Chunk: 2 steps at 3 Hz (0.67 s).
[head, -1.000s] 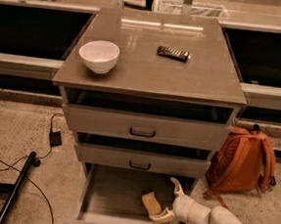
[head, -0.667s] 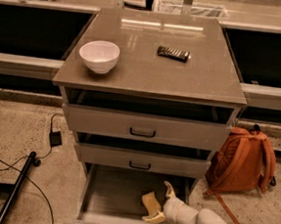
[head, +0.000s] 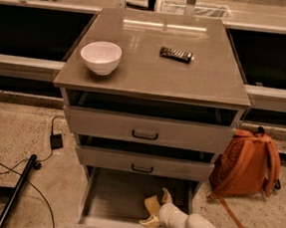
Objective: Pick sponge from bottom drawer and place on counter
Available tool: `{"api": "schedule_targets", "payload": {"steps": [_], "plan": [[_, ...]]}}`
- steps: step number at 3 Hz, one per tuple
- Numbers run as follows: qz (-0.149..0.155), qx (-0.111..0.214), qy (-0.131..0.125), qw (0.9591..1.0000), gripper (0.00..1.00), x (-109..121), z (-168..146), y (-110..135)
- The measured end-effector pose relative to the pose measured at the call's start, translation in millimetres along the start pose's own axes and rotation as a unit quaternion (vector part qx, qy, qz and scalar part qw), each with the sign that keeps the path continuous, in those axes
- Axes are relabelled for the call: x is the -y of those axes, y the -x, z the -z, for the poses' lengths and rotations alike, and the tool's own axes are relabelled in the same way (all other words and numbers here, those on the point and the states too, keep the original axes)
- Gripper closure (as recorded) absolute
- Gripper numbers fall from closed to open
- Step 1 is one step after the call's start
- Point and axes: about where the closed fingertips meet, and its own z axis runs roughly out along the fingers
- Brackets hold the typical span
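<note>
Low in btm drawer (head: 111,195), end effector (head: 156,207) wide-open at sponge (head: 150,203)

I am looking down on the counter (head: 146,74) from above and in front, fairly near; my gripper (head: 155,207) is showing low, in the bottom drawer (head: 116,193).

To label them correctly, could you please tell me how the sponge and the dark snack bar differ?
The sponge is yellow; the snack bar is dark. The sponge lies in the open bottom drawer, the snack bar up on the counter. The gripper is at the sponge, far from the snack bar. Both are small.
</note>
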Motion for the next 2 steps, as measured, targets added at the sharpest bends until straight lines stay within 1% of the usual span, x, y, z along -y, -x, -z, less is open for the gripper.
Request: {"api": "schedule_targets", "payload": {"steps": [1,2], "plan": [[-0.022,-0.023,0.005,0.9995,0.05,-4,-16,-26],[-0.047,-0.055,0.003,0.9974,0.06,-3,-24,-62]]}}
